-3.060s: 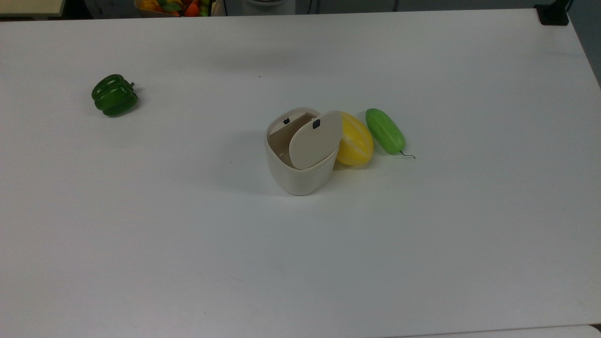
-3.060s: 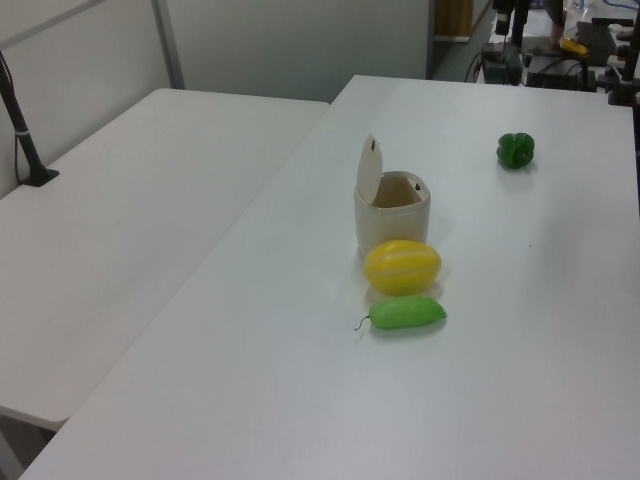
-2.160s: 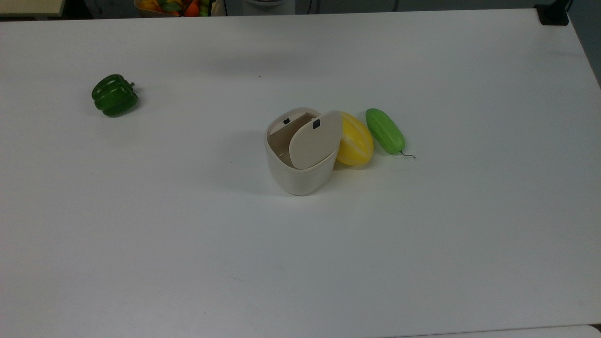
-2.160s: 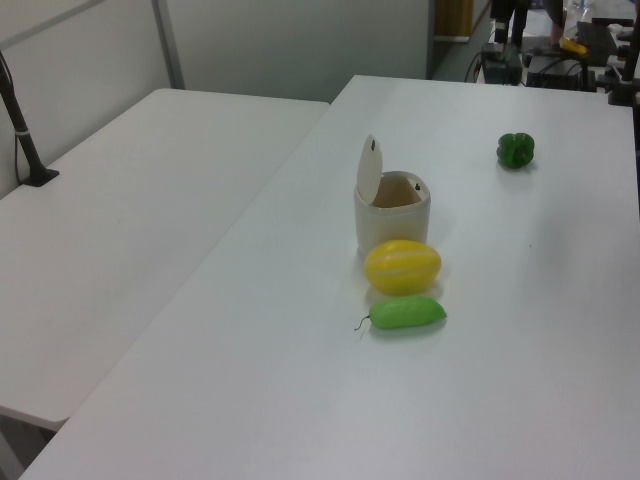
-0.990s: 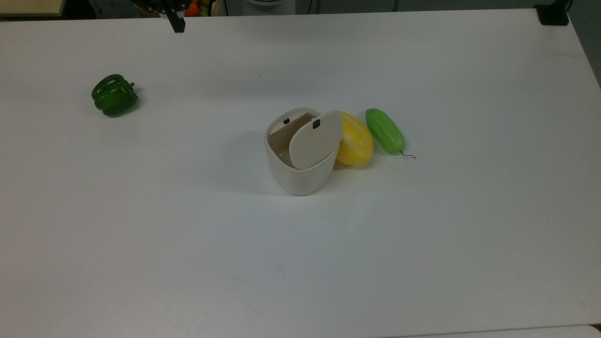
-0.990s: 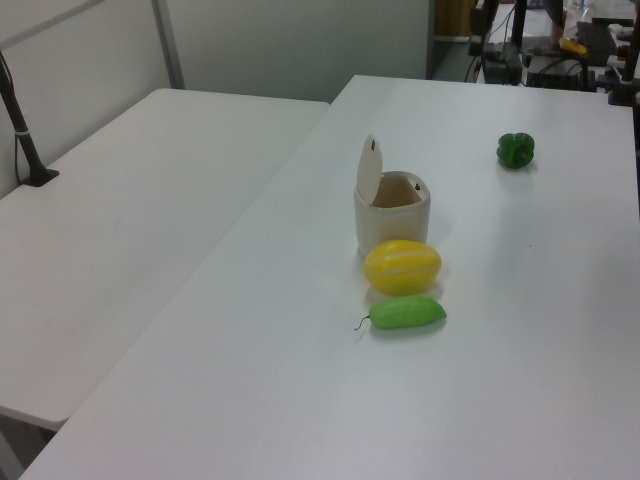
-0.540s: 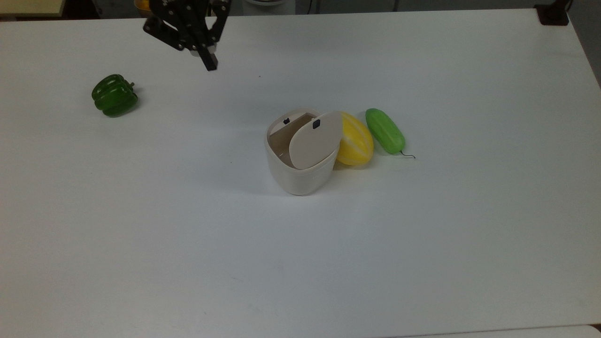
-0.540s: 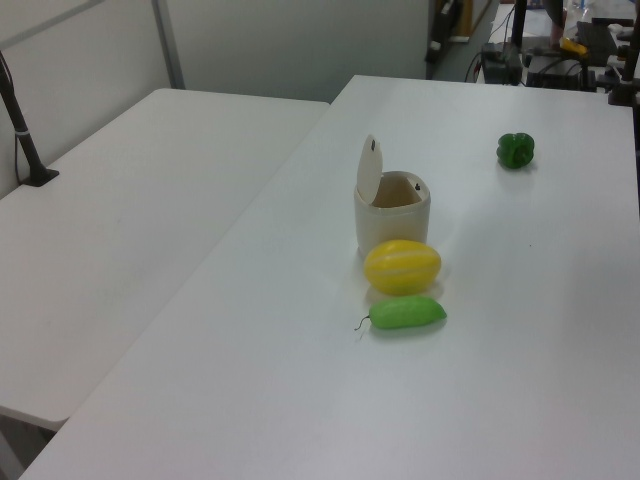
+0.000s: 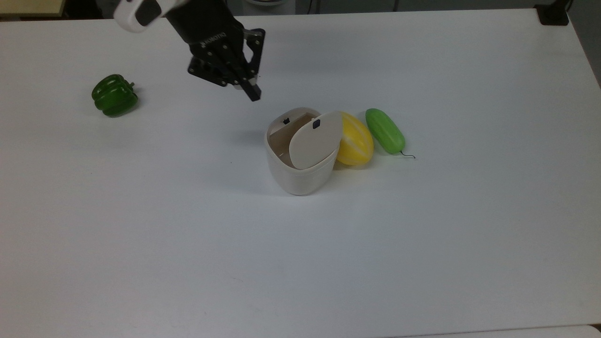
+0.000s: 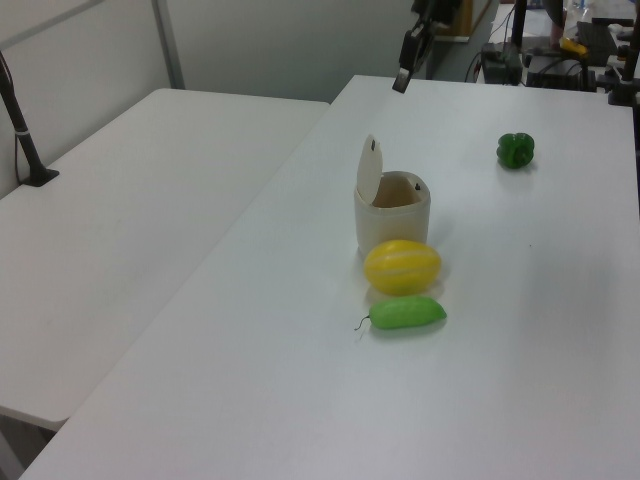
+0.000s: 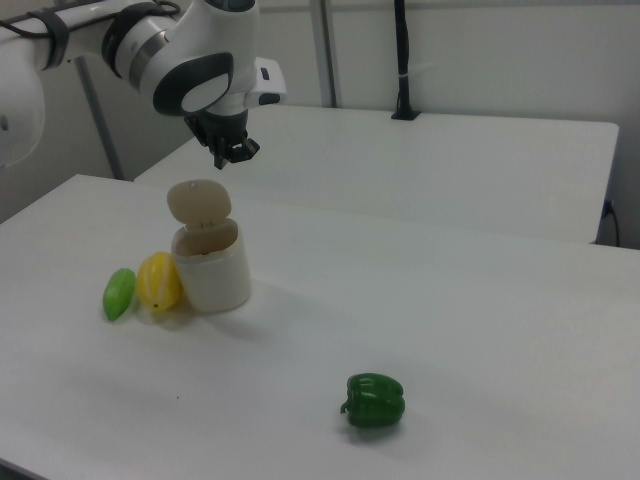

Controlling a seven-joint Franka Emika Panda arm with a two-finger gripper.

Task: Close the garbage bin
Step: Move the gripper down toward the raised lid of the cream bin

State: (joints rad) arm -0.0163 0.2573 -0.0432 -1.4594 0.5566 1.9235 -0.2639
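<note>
In the top view the arm's upper part is cut off by the frame's top edge, and the black gripper point(image 9: 252, 94) hangs above the table point(image 9: 141, 234), up and to the top view's left of the garbage bin point(image 9: 300, 176). Its fingers look pressed together into one dark tip, so I take the gripper as closed with nothing in it. The bin's lid point(image 9: 314, 140) stands raised and hides part of the yellow melon point(image 9: 358, 139) behind it, as well as much of the bin's inside. The bin is cream-white with a beige lid that carries a small black square near its free edge. A green cucumber point(image 9: 385, 130) lies just beyond the melon, and a green bell pepper point(image 9: 114, 95) sits well apart, to the top view's left of the bin.

In the left view the gripper point(image 10: 403, 78) is a small dark shape above and behind the bin point(image 10: 392, 225), hard to make out. The melon point(image 10: 402, 266) touches the bin's near side.

In the right view the gripper point(image 11: 236, 153) hovers just above the upright lid point(image 11: 199, 203), apart from it. The bin point(image 11: 214, 270) tapers downward.
</note>
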